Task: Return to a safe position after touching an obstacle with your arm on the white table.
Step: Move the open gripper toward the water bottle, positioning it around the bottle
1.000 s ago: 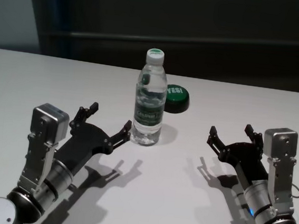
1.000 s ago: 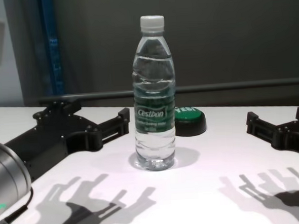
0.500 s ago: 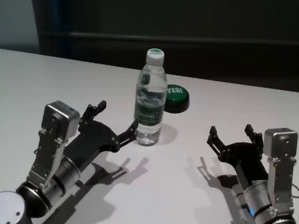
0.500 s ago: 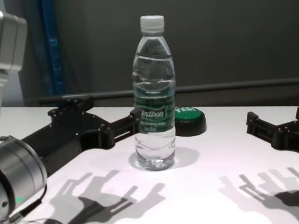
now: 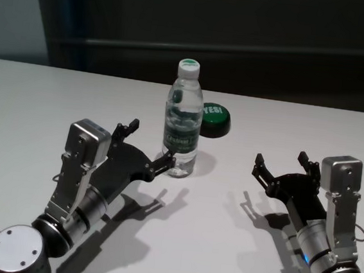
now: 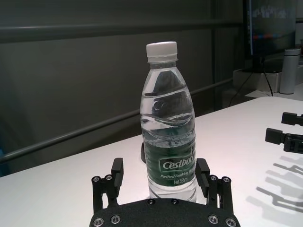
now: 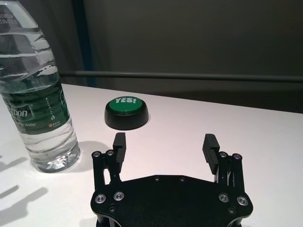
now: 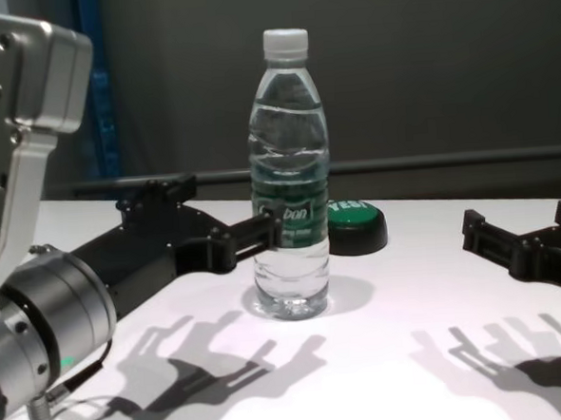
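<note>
Black plastic fingers of the left gripper point(image 5: 147, 147) stand spread apart, nothing held, w/ the obstacle point(image 5: 183, 119) just ahead of them. In the head view the nearer finger point(image 5: 164, 162) overlaps the bottle's lower part; the chest view shows that same finger point(image 8: 253, 233) crossing in front of the green label band. Whether it actually touches the plastic I can't tell. The left wrist view puts the bottle point(image 6: 168, 137) upright and centred beyond the two fingertips, one point(image 6: 117, 171) on each side of it, a little past them rather than between them.

The bottle is clear, water-filled, white cap on, standing upright on the white table point(image 5: 37, 97) roughly mid-table and closer to the left arm than to the right one. Just behind it, toward the right arm's side, sits a low black puck point(image 5: 214, 119) w/ a green top reading "YES!" — near the bottle but apart from it, per the right wrist view.

The right gripper point(image 5: 283, 166) hangs low over the table on the right side, well apart from the bottle — fingers spread wide, empty. Its wrist view shows both fingers point(image 7: 210, 147) w/ bare tabletop between them, the puck point(image 7: 126, 112) ahead and the bottle point(image 7: 35, 94) off to one side.
</note>
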